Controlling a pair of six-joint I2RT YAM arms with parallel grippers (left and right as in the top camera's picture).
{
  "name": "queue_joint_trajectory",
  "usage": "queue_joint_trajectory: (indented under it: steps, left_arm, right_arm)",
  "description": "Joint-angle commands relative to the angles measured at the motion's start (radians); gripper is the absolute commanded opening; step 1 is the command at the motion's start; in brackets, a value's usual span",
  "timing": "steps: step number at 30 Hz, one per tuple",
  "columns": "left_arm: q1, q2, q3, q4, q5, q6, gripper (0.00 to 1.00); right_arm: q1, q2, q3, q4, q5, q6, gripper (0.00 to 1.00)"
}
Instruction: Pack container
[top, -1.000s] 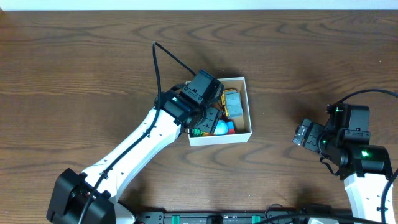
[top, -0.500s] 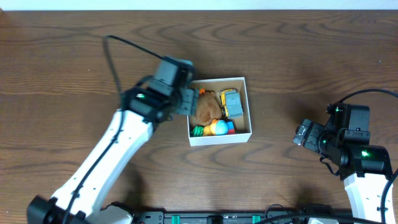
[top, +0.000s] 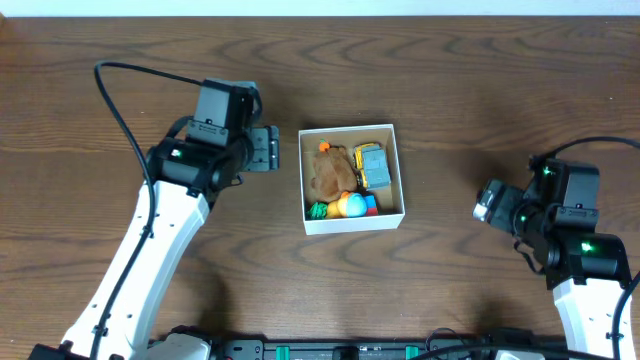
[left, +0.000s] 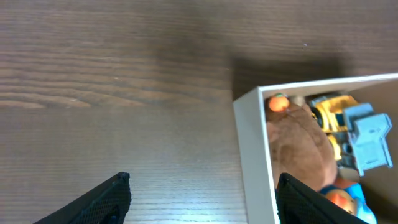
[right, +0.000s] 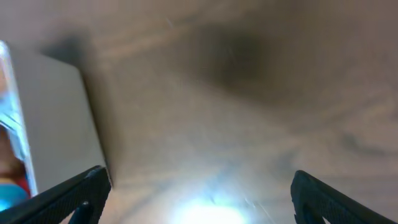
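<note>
Container (top: 350, 223) mid-table, holding brown plush (top: 328, 172) and small toys. Left gripper (top: 270, 150) just beside its left wall, fingers spread, empty. Right gripper (top: 486, 203) toward right edge, fingers spread, empty.

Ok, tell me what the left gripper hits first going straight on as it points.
Can't say for sure: it could be the container's near white wall or the bare table just left of it; the height of the left gripper and exactly where it points are unclear.

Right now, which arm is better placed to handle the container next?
Probably left. The left end effector, open and empty, hovers just left of the container. The right end effector, also open, sits farther off on the other side.
</note>
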Motion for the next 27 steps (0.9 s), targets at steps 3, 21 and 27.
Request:
queue_joint_trajectory:
  steps: [3,21,27]
  left_arm:
    - [0.089,-0.012,0.001,-0.002,-0.012,-0.003,0.76]
    - [0.270,-0.012,0.001,-0.007,-0.012,-0.002,0.98]
    - [0.272,-0.014,0.001,0.042,-0.012,0.013,0.98]
  right_arm:
    - [0.047,0.039,-0.003,0.113,-0.014,-0.063,0.99]
    - [0.171,0.171,0.094,0.414,0.166,-0.205,0.99]
    - [0.171,0.159,0.094,0.428,0.160,-0.222,0.99]
